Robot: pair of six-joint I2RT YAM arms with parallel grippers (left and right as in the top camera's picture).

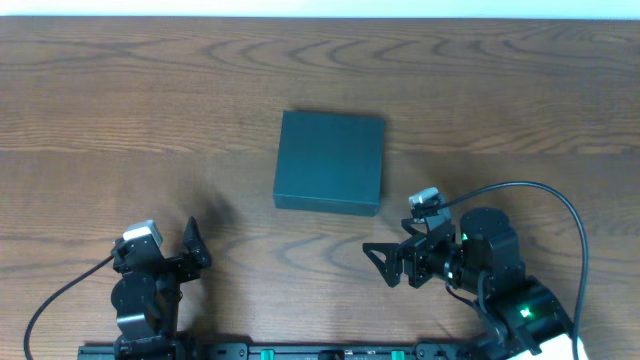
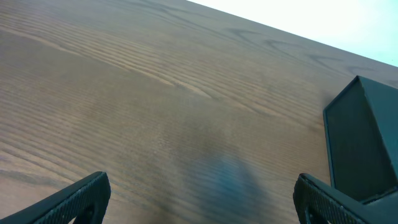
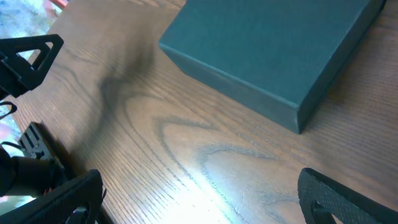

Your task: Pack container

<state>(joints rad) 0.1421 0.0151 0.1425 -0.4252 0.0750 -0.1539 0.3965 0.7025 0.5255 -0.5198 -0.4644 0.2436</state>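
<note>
The container (image 1: 330, 162) is a dark teal-green rectangular box lying flat and closed at the table's middle. It also shows in the right wrist view (image 3: 267, 46) and at the right edge of the left wrist view (image 2: 364, 146). My left gripper (image 1: 195, 245) is open and empty near the front left, well left of the box; its fingers show in the left wrist view (image 2: 202, 202). My right gripper (image 1: 385, 262) is open and empty, just in front of the box's front right corner, with bare wood between its fingers (image 3: 205, 199). No snack packets are in view.
The wooden table (image 1: 120, 110) stretches bare around the box. The left arm (image 3: 25, 56) shows at the left edge of the right wrist view. A black cable (image 1: 560, 205) loops beside the right arm. The arm mounting rail (image 1: 320, 352) runs along the front edge.
</note>
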